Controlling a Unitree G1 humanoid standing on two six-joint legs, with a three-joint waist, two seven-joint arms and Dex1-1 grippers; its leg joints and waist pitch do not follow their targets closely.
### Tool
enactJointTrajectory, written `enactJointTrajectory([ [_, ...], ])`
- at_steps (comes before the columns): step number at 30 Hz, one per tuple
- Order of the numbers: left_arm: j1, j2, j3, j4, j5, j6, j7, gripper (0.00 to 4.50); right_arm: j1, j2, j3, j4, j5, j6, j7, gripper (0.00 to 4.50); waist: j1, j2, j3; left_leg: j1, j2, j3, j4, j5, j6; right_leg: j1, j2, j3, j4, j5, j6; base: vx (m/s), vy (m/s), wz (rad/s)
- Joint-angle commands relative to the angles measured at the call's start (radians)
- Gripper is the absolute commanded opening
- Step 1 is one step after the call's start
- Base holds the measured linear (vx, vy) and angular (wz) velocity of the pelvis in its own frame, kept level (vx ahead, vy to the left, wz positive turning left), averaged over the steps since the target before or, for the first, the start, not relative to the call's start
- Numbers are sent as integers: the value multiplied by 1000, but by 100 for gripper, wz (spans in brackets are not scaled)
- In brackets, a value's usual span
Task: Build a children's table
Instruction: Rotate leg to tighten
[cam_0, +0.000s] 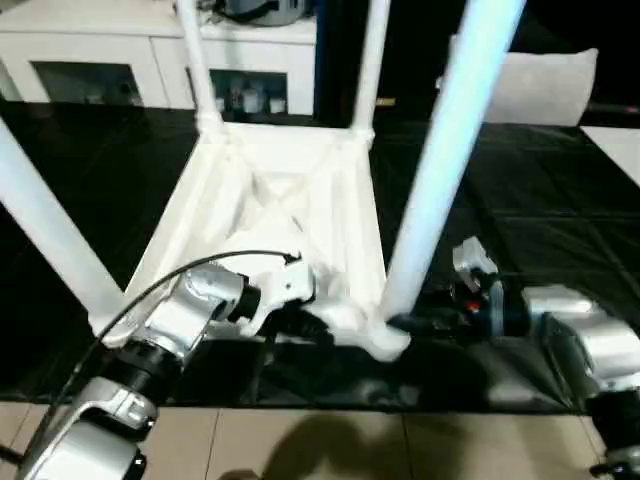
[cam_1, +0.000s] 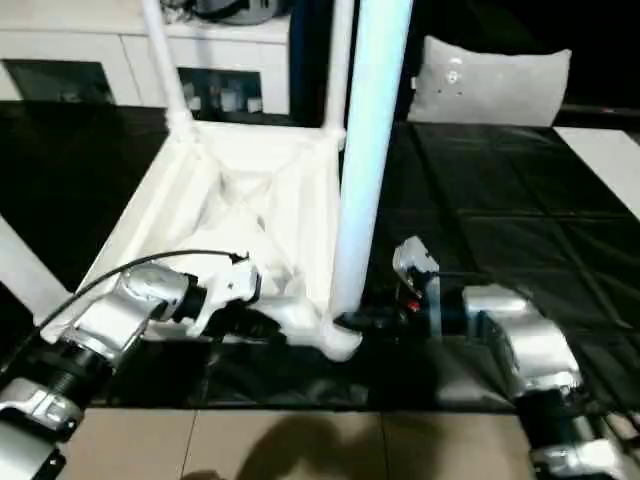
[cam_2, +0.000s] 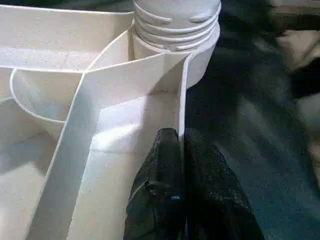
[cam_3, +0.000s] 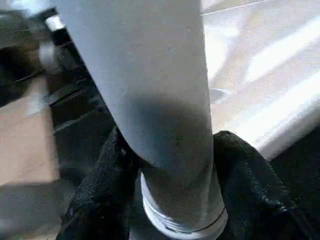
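Note:
The children's table lies upside down on the black work table, its ribbed white top (cam_0: 290, 200) facing up. Two legs rise from the far corners (cam_0: 195, 60) (cam_0: 370, 60), and another stands at the near left (cam_0: 45, 230). The near right leg (cam_0: 450, 150) stands in its corner socket (cam_0: 385, 340). My left gripper (cam_0: 310, 322) is shut on the top's thin rim wall (cam_2: 182, 90) just beside that socket. My right gripper (cam_0: 415, 322) comes in from the right, its black fingers (cam_3: 100, 190) clasped round the base of the near right leg (cam_3: 155, 100), above the leg's thread.
The black work table (cam_0: 560, 220) ends at its near edge, with beige floor (cam_0: 300, 440) below. White cabinets (cam_0: 100, 50) stand behind, a grey cushion (cam_0: 540, 85) at the back right, a white sheet (cam_0: 620, 145) at the right edge. A black cable (cam_0: 180, 275) loops over my left forearm.

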Motion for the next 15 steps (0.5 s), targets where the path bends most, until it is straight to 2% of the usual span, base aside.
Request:
enactJointTrajectory([
  [1,-13,-67,8,18,22,59,150,0,-40,84,17,26,-36,45,-170,201,-10,-11,-47,-3,11,-1,-67,-271,9,46,-50,30,-93,-558,-73,0,0,0],
  [2,-17,-81,19,21,27,73,190,0,-52,106,6,40,-51,66,-232,199,-26,-12,-45,-3,7,-4,-66,-298,0,44,-48,23,-100,-606,-50,0,0,0],
  [3,-24,-108,40,26,29,106,260,0,-67,141,-13,55,-74,95,-328,199,-32,-12,-45,-3,5,-7,-65,-312,-3,45,-48,18,-104,-631,-38,0,0,0],
  [4,-28,-123,52,29,30,124,297,0,-73,161,-23,62,-85,109,-381,198,-45,-12,-45,-7,2,-10,-64,-324,-11,45,-46,14,-108,-651,-20,0,0,0],
  [5,-32,-142,64,31,31,146,339,0,-81,186,-36,70,-96,121,-440,198,-56,-10,-46,2,-2,-11,-59,-345,-6,36,-46,10,-118,-675,-8,0,0,0],
  [6,-36,-160,76,31,33,166,380,0,-86,212,-46,77,-105,126,-496,198,-59,-11,-47,4,-2,-11,-57,-349,-1,35,-46,9,-122,-676,-7,0,0,0],
  [7,-38,-175,84,30,32,177,408,0,-88,232,-50,82,-108,124,-529,198,-65,-10,-46,3,-2,-12,-56,-358,5,32,-45,8,-123,-669,-11,0,0,0],
  [9,-39,-196,95,30,34,187,443,0,-85,251,-43,85,-123,97,-554,198,-72,-9,-48,-2,0,-12,-59,-359,16,36,-44,8,-122,-642,-15,0,0,0],
  [10,-42,-210,101,36,35,181,462,0,-80,260,-36,90,-124,58,-547,251,-75,-16,-51,-5,2,-12,-62,-349,26,39,-44,12,-118,-612,-21,0,0,0],
  [11,-44,-216,100,40,38,171,466,0,-76,265,-34,90,-124,47,-540,251,-72,-13,-52,-6,6,-12,-65,-335,33,40,-46,16,-114,-578,-34,0,0,0],
  [15,-40,-213,86,35,43,142,441,0,-66,266,-34,83,-121,36,-523,281,-70,-12,-51,-9,9,-7,-69,-308,47,42,-46,27,-103,-509,-67,0,0,0],
])
